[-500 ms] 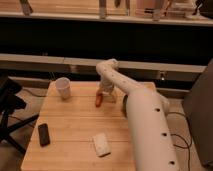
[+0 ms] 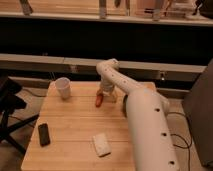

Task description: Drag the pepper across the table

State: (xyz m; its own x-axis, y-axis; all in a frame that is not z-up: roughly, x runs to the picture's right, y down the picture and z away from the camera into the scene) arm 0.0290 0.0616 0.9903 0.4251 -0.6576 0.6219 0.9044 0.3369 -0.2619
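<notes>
The pepper [image 2: 99, 100] is a small slim red-orange thing lying on the light wooden table [image 2: 75, 125] near its far edge, right of the white cup [image 2: 63, 87]. My gripper [image 2: 104, 93] hangs at the end of the white arm, pointing down, right at the pepper's upper end. The arm reaches from the lower right across the table's right side.
A white rectangular sponge [image 2: 101, 144] lies near the front middle. A dark flat object [image 2: 44, 134] lies at the front left. A black chair [image 2: 10, 107] stands left of the table. A dark wall and rail run behind.
</notes>
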